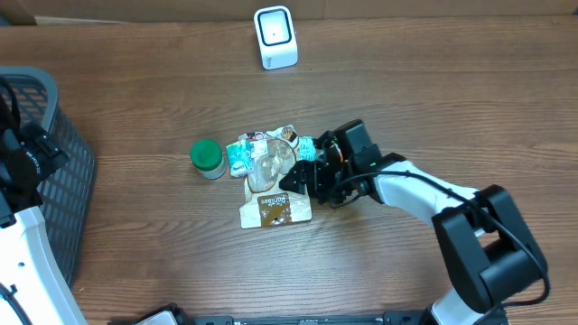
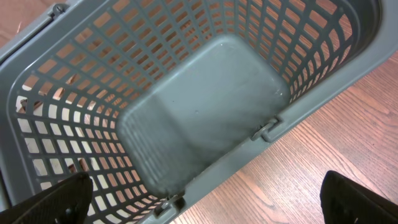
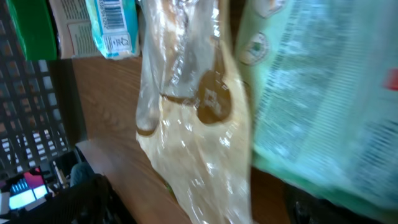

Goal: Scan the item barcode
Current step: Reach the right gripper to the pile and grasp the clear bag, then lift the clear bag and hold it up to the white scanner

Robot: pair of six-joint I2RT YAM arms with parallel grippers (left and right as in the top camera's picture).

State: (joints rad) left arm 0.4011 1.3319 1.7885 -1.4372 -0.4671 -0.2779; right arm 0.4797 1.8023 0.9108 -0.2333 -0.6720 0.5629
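1. The right fingers [image 3: 81, 202] stand spread wide at the right edge of the pile in the middle of the table [image 1: 135, 72]. The cream pouch [image 3: 199, 124] lies between them, and nothing is pinched yet.
2. Judging by that, the pouch is the item to take. Close on it alone, clear of the green packet [image 3: 323, 93] touching its side and the blue-and-white packet [image 3: 112, 25] beyond.
3. Grip near an edge, since the film looks limp and slippery. Keep off any printed code; where its barcode sits cannot be told.
4. Lift straight up, then carry it to the white barcode scanner [image 1: 275, 36], well apart at the table's far edge, with the code toward its window.
5. The left fingers [image 2: 59, 199] hang wide open over the empty grey basket [image 2: 205, 106]. They are best kept out of the way.
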